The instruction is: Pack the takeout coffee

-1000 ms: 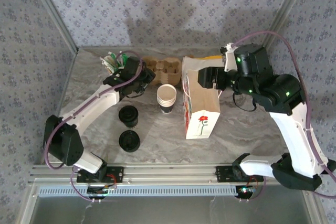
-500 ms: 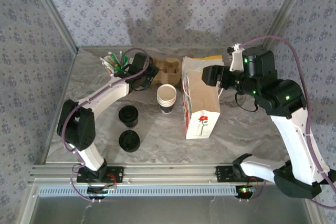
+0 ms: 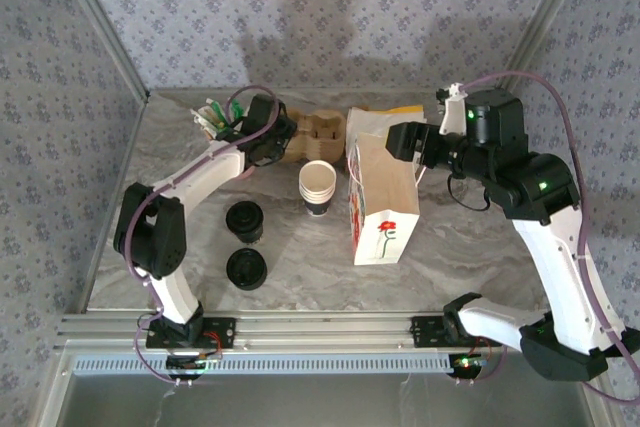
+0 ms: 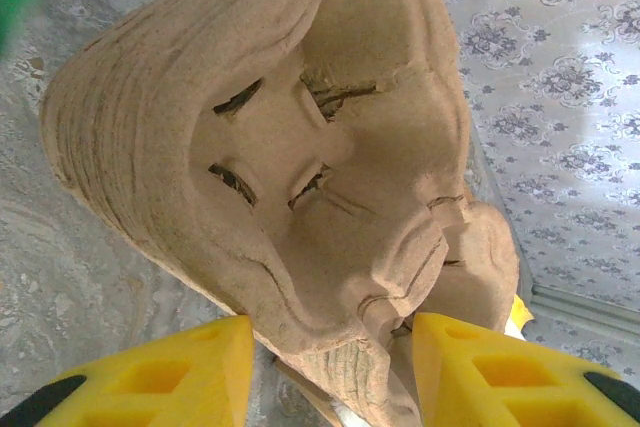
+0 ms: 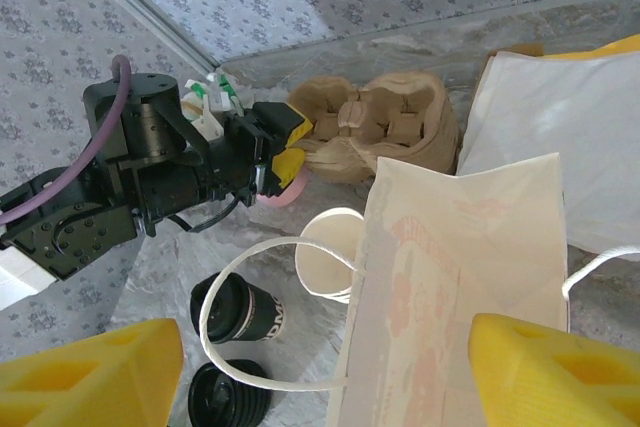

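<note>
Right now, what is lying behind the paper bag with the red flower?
Behind the flowered paper bag lies a flat white paper bag. A yellow edge peeks from under it; the rest of that yellow thing is covered by the paper.

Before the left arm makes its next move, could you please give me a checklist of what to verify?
1. Left gripper fingers either side of the cup carrier rim: ok.
2. Firm clamp on that rim: cannot tell.
3. Right gripper open above the paper bag: ok.
4. Takeout coffee lidded and upright: ok.
5. Coffee seated in the carrier: not ok, it stands on the table, apart from it.
6. Bag mouth open wide enough: cannot tell.
</note>
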